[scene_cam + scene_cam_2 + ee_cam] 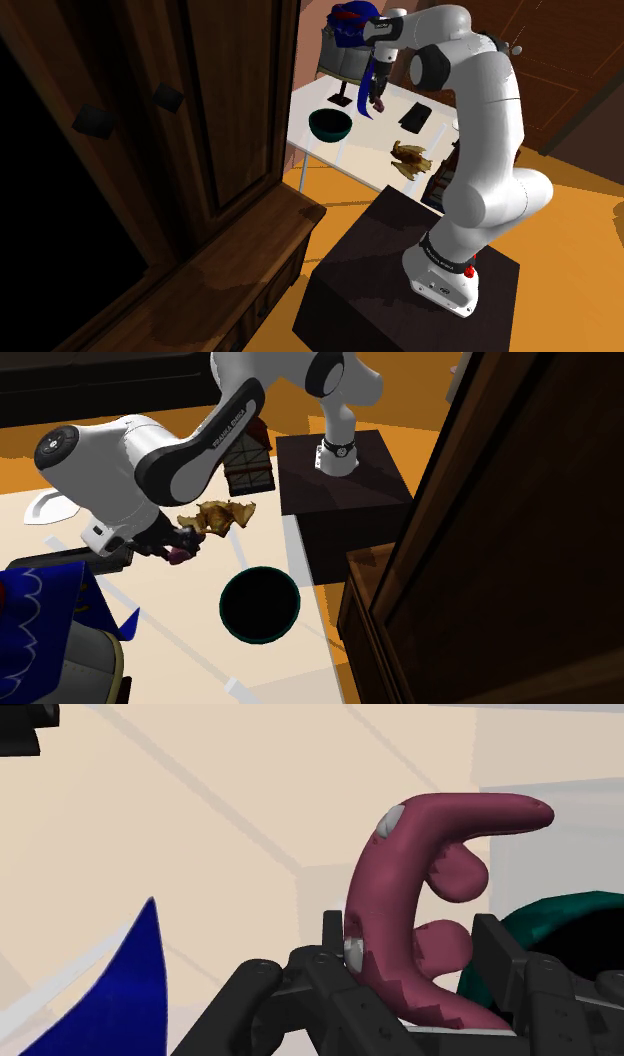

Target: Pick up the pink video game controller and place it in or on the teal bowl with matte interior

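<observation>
Pinching the dark pink controller [388,889] in the black gripper [415,959], jaws pressed against its middle from both sides. Hanging with it above the pale table [306,100], near the teal bowl [224,614] but not over it, off to the second exterior view's left of that bowl.

On the table [360,150], the bowl [329,125] sits by the edge nearest the cabinet [200,120]. A crumpled lump [410,157] lies at the edge by the stand [380,250], with a slab [415,117] behind it. The controller [400,904] (clasped in the gripper [415,944]) hangs above the table's middle.
</observation>
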Motion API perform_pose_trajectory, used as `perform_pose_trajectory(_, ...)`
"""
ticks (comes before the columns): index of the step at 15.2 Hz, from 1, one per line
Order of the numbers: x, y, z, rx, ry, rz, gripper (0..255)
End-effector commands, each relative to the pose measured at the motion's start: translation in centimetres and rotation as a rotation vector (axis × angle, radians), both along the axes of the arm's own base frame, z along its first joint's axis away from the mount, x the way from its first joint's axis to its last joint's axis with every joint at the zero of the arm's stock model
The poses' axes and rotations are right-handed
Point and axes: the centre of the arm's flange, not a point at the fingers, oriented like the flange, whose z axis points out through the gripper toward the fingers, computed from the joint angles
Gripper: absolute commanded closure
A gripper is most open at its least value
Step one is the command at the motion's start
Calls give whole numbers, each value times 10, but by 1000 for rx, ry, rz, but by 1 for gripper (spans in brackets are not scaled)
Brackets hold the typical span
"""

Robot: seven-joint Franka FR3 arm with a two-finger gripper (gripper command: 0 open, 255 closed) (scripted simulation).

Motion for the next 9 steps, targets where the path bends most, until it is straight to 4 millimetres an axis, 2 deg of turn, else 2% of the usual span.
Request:
perform_pose_trajectory(1,14,18,2,0,0,0,255)
perform_pose_trajectory(9,74,105,3,0,0,0,255)
